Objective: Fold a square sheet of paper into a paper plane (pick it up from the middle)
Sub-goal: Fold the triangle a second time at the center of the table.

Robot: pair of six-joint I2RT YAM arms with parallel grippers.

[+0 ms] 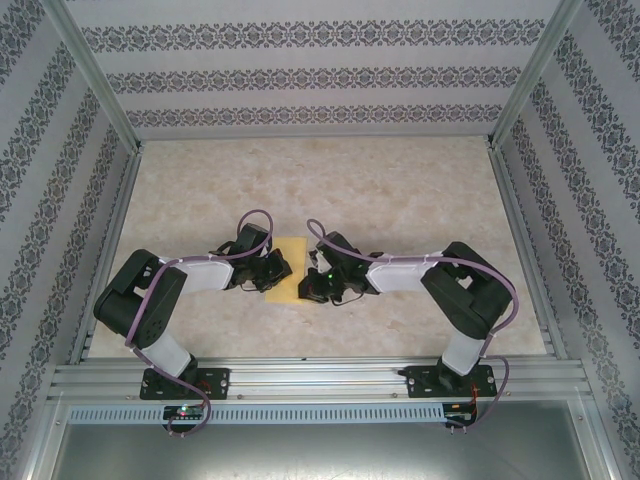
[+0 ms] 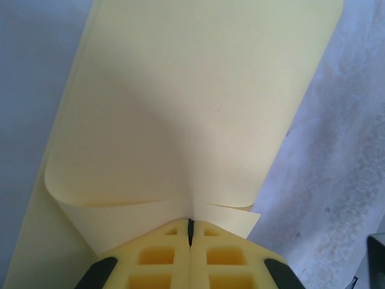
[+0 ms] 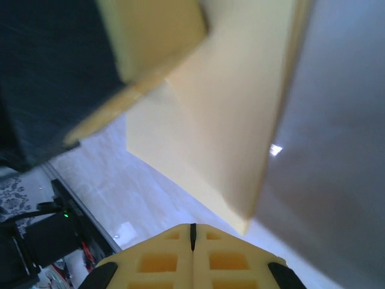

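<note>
left wrist: paper sheet [image 2: 198,102] pinched in left claw [image 2: 190,224]

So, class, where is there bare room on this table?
Bare: the far half of the table, up to the back wall, and the near strip between the arm bases. Crowded: the centre, where left gripper and right gripper meet at the yellow paper.

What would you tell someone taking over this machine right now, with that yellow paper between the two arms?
Left gripper: shut, pinching the square sheet of paper around its middle; the sheet curls over itself.
Right gripper: shut, holding nothing, close to a sheet corner.
Sheet: over the middle of the table, between the grippers.
Done: picked up, bent over; no sharp crease visible.
Left: all the folds.
</note>
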